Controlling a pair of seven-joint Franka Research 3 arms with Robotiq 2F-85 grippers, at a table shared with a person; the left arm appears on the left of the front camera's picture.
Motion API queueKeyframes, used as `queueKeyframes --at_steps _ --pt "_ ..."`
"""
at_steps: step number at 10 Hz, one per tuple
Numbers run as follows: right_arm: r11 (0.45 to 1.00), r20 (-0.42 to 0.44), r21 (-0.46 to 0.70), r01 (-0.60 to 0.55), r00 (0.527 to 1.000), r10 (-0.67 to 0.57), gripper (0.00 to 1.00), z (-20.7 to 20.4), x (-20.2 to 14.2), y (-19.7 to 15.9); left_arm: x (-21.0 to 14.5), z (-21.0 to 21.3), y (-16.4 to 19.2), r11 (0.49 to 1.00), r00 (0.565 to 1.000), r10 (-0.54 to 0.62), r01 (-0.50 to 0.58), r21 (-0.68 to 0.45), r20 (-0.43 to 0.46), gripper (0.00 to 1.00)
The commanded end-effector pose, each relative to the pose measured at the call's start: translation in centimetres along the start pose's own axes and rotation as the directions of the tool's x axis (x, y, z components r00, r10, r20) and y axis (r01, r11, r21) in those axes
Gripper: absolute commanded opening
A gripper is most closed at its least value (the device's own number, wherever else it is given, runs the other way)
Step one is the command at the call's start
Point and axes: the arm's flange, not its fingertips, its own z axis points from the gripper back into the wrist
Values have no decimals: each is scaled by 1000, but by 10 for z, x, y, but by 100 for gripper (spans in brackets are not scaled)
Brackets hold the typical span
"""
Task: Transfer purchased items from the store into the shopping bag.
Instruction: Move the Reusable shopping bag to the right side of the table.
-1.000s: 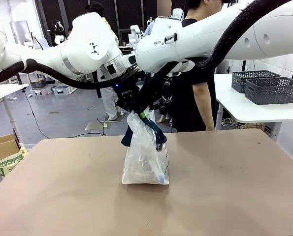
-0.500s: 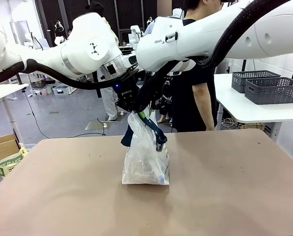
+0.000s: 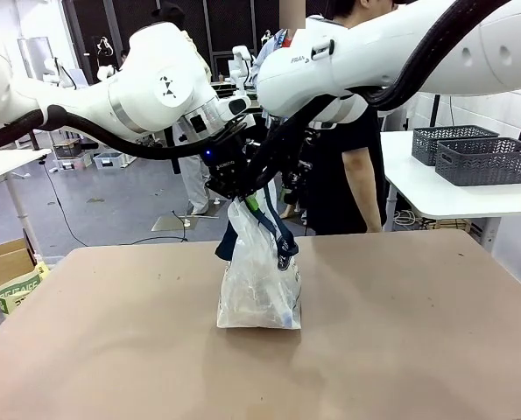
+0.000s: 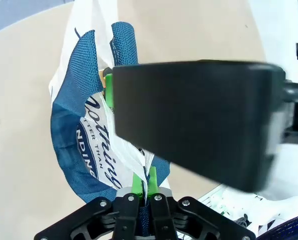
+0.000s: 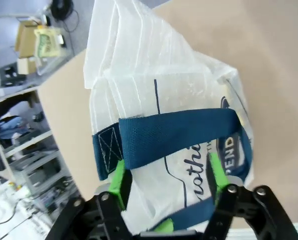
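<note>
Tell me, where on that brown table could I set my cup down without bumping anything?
The table is bare left, right and in front of the shopping bag. It is crowded right above the bag, where the left gripper and right gripper meet at its top.

bag (image 4: 96,145) logo reads partly "nothing", "TER THAN", "NDING"; right arm (image 3: 304,59) marked "FRANKA", rest illegible.

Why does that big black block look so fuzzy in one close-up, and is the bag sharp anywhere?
Left wrist view: the black block sits very close to the lens, so it blurs, while the shopping bag lettering reads fairly crisp. Right wrist view: the bag's blue strap weave is sharp, the room behind bends outward. Front view: even light, soft shadow under the bag.
</note>
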Motion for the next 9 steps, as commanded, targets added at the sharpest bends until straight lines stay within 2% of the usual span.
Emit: queueKeyframes --at_steps 1,4,5,6,8,9 --pt "997 -1 83 -1 1000 1 100 6 -10 -30 0 1 0 1000 1000 6 -6 -9 1 0" --pt "994 11 95 -50 999 49 100 33 -11 -64 0 1 0 1000 1000 6 -6 -9 1 0" --pt "986 -12 86 -144 989 145 100 43 -13 -78 0 1 0 1000 1000 6 -6 -9 1 0" --pt "964 22 89 -250 968 249 100 52 -13 -92 0 1 0 1000 1000 6 -6 -9 1 0" --pt "865 106 121 -486 873 476 100 71 -23 -109 0 1 0 1000 1000 6 -6 -9 1 0" --pt "782 159 159 -602 798 582 100 80 -26 -116 0 1 0 1000 1000 6 -6 -9 1 0"
